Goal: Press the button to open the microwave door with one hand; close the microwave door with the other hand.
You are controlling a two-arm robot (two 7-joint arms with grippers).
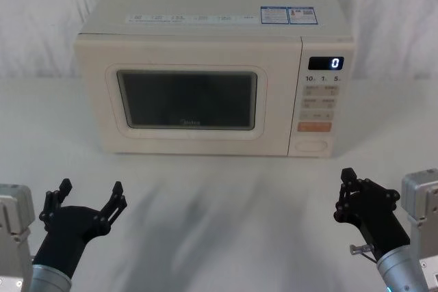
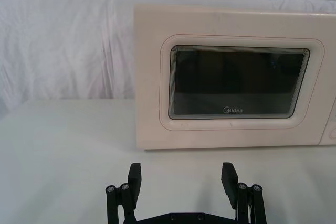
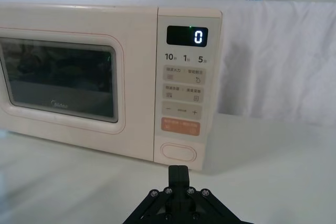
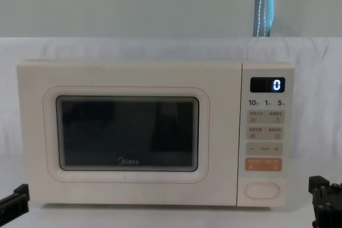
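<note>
Facing the button [image 3: 178,152], the right gripper [image 3: 178,172] fingers are pressed together; left gripper [image 2: 181,178] fingers spread.

A white cloth-covered table [image 1: 226,203] carries the cream microwave [image 1: 205,66], standing upright toward its back.

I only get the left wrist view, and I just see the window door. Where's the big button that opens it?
Observer: The wide cream pill-shaped button sits just below the orange rectangular key.
Operator: Is the other pincer near it?
Observer: The right black pincer is shut and low over the table, short of that button and not touching it.
Operator: Is the oven doing anything?
Observer: Its black display shows 0.
</note>
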